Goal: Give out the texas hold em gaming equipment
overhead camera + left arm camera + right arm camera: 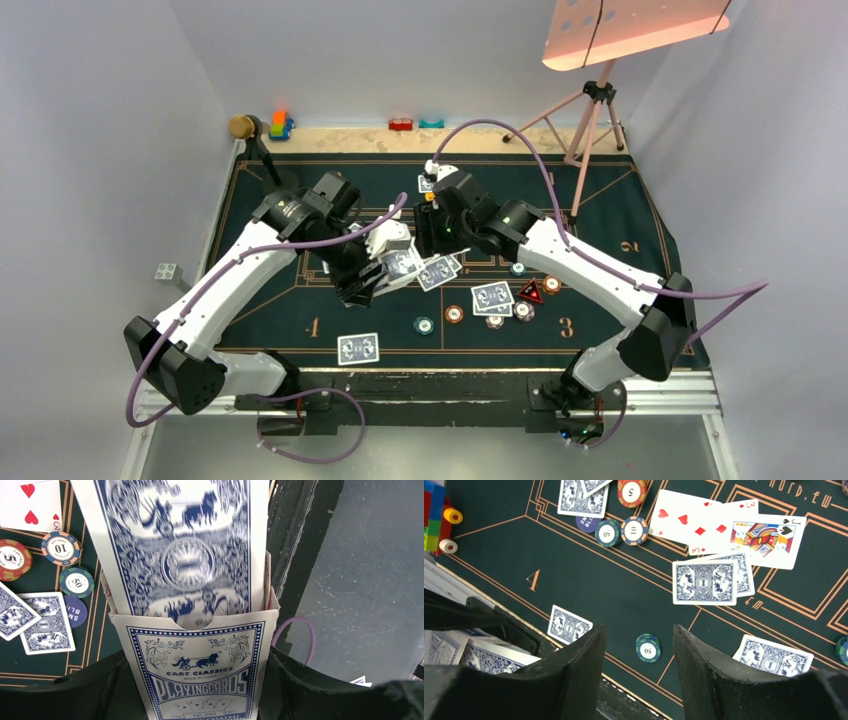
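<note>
Clamping the playing-card box [197, 670], the left tool [372, 268] offers blue-backed cards [185, 545] jutting lengthwise from its mouth, just left of the right tool [639, 670], whose jaws stand apart, empty.

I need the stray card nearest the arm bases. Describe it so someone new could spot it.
On the dark green felt mat, find the near edge by the arm bases, where a 4 is printed. Just right of that numeral lies one blue-backed card, face down. Unlike the overlapping cards further up, it lies alone, a teal chip to its right.
</note>
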{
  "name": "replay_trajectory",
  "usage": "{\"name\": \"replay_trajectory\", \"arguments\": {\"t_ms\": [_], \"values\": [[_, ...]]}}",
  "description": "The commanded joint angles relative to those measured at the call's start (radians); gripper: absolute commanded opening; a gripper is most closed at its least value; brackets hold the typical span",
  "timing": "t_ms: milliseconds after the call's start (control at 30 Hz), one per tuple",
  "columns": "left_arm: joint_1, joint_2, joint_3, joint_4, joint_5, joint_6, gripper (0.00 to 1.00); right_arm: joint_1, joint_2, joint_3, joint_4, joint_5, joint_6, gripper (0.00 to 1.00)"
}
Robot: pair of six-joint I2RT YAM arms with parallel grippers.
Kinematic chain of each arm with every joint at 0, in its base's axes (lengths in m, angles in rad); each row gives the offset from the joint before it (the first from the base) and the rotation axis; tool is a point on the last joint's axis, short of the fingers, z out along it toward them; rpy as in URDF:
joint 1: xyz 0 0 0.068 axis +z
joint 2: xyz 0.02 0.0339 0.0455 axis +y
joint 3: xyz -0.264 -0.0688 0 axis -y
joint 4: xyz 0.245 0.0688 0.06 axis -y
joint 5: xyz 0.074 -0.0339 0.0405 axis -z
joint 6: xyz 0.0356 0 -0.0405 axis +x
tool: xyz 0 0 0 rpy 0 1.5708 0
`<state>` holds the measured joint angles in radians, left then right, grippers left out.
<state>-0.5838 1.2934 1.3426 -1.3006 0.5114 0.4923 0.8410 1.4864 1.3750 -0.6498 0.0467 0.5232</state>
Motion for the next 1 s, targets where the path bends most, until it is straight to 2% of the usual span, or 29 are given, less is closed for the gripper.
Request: {"name": "replay_trajectory", "arguments": {"t_ms": [0,400,533,600,700,800,867,967], "values": [[-0.001,-0.001,0.004,0.032,0.004,0.009,0.00,0.050,-0.007,0.059,-0.024,0.046,0.016,0.55],[-0.001,-0.003,0.001,0.033,0.006,0.006,0.00,0.118,0.040,0.087,-0.002,-0.014,0.111,0.53],[-0.001,-0.013,-0.002,0.031,0.004,0.010,0.00,0.073,0.004,0.067,-0.045,0.015,0.127,0.58],[-0.002,-0.018,-0.006,0.032,0.004,0.012,0.00,0.016,-0.050,0.023,-0.031,-0.031,0.142,0.60],[-0.001,-0.029,-0.014,0.041,0.002,0.012,0.00,-0.077,-0.176,-0.146,0.163,-0.220,0.198,0.65],[-0.001,-0.038,-0.016,0.055,0.001,0.005,0.00,-0.125,-0.263,-0.324,0.476,-0.470,0.298,0.71],[-0.001,-0.044,-0.014,0.066,0.001,0.000,0.00,-0.130,-0.258,-0.391,0.651,-0.607,0.366,0.73],[-0.001,-0.047,-0.012,0.077,0.000,-0.009,0.00,-0.128,-0.226,-0.426,0.818,-0.709,0.439,0.74]]}}
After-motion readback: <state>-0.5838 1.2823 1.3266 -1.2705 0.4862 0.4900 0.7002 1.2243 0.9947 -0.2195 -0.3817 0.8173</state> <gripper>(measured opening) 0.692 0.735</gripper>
